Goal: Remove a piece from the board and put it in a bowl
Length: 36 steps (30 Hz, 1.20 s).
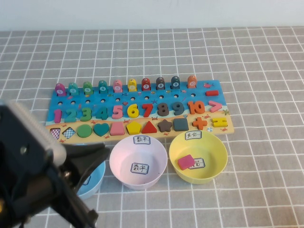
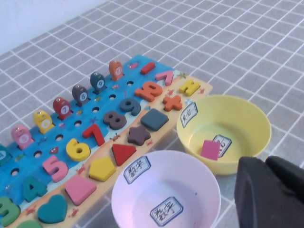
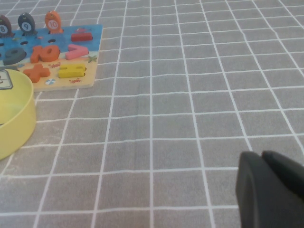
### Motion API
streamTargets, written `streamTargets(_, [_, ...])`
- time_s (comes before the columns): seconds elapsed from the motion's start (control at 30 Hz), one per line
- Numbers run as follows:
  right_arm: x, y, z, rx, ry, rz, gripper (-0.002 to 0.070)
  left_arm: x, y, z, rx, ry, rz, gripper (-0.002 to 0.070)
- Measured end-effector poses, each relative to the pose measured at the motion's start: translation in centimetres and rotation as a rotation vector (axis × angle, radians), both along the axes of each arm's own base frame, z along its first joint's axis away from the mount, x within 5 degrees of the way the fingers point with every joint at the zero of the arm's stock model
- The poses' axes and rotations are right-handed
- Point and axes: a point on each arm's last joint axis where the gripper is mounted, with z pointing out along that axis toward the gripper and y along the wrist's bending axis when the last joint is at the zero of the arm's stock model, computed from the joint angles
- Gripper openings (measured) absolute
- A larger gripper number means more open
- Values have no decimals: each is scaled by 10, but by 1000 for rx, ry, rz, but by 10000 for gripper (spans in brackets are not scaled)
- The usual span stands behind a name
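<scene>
The magenta-pink piece [image 1: 186, 161] lies flat inside the yellow bowl [image 1: 216, 145], beside one of its white labels; it also shows in the left wrist view [image 2: 210, 149]. The board [image 1: 214, 130] lies just behind the bowls, with numbers, shapes and pegs on it. Two shape slots at its left end [image 1: 62, 133] are empty. My left gripper [image 1: 100, 154] is raised above the table's near left, over the light blue bowl; its black fingers [image 2: 251, 190] are together and hold nothing. My right gripper [image 3: 260, 157] hangs shut and empty over bare cloth, right of the yellow bowl [image 3: 19, 118]; it is outside the high view.
A pink bowl [image 1: 118, 152] stands left of the yellow one. A light blue bowl [image 1: 92, 183] is mostly hidden under my left arm. A grey checked cloth [image 1: 266, 180] covers the table, with open cloth to the right of the bowls and board.
</scene>
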Motion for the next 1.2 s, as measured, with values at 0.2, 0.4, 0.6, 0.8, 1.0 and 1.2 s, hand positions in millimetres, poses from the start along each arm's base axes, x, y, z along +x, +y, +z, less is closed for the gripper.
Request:
streamTargets(0.2, [0, 0, 0, 0, 0, 0, -17, -4, 5, -8, 31, -30, -4, -2])
streamTargets(0.4, [0, 0, 0, 0, 0, 0, -17, -4, 5, -13, 25, -34, 0, -2])
streamTargets(0.6, [0, 0, 0, 0, 0, 0, -17, -6, 10, -26, -35, -136, 17, -2])
streamTargets(0.8, [0, 0, 0, 0, 0, 0, -17, -20, 53, -50, -249, -253, 249, -2])
streamTargets(1.0, [0, 0, 0, 0, 0, 0, -17, -36, 90, -74, -291, -375, 500, -3])
streamTargets(1.2, [0, 0, 0, 0, 0, 0, -17, -50, 106, -88, -323, -452, 655, -3])
